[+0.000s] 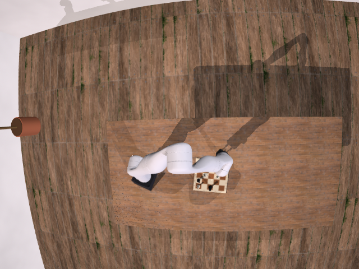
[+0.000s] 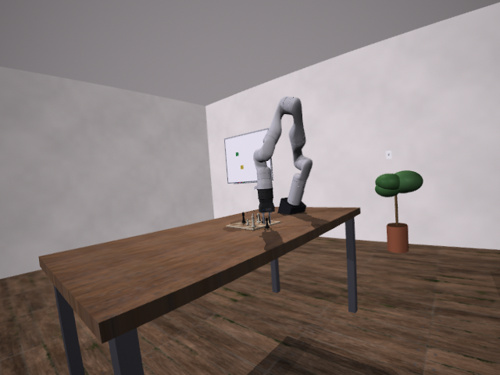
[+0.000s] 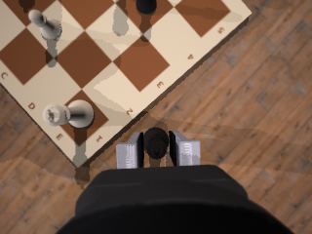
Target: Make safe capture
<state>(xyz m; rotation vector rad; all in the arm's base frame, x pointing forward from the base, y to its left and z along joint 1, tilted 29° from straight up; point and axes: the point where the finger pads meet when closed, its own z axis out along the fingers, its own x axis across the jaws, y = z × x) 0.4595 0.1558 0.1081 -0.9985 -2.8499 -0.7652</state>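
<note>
A small chessboard point(image 3: 141, 63) point(image 1: 224, 189) point(image 2: 239, 226) lies on the wooden table point(image 3: 244, 122) point(image 1: 289, 174) point(image 2: 161, 262). A black piece point(image 3: 156, 140) stands upright on the table just off the board's edge near the digit 2. My gripper point(image 3: 156, 143) point(image 2: 266, 220) is low over it, fingers on both sides with a small gap to each, so it is open. A white piece point(image 3: 68, 114) stands on the corner square by E. A white pawn point(image 3: 46, 26) and another black piece point(image 3: 146, 5) stand further in.
The arm's base point(image 1: 143, 182) point(image 2: 291, 206) is mounted on the table beside the board. A potted plant point(image 2: 398, 201) point(image 1: 26, 126) stands on the floor and a whiteboard point(image 2: 242, 157) hangs on the wall, both well away.
</note>
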